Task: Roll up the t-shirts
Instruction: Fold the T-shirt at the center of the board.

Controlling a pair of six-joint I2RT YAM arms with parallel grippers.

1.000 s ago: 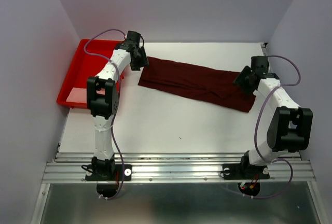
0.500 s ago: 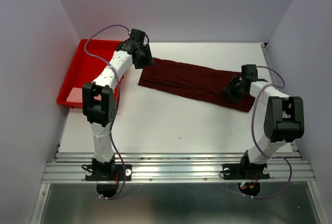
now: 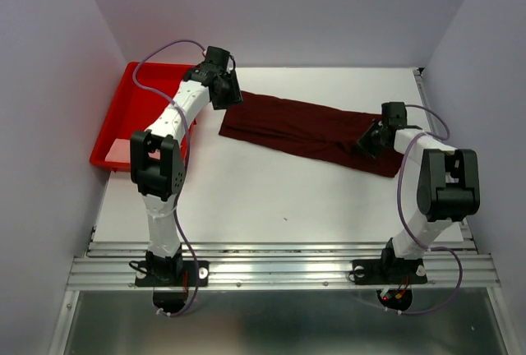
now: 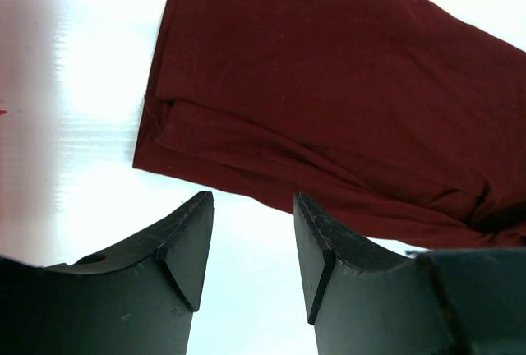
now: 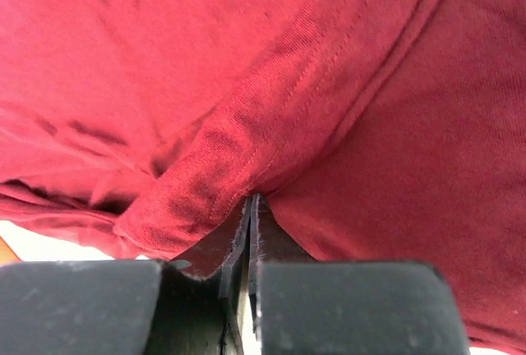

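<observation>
T-shirt [image 3: 306, 130] is being kept flat on the table [image 3: 271, 199] as a long folded strip. Its long axis is running from far-left, near the red tray [image 3: 123, 121], down to near-right. The right end is being pinched by the right gripper [image 3: 367, 143], fingers closed together on a fold of cloth. The left gripper [image 3: 226, 96] is being held over the left end, fingers apart, nothing between them, the cloth edge lying just ahead of the tips. Rolling is probably being set up along the long axis, with each arm stationed at its nearer end.
</observation>
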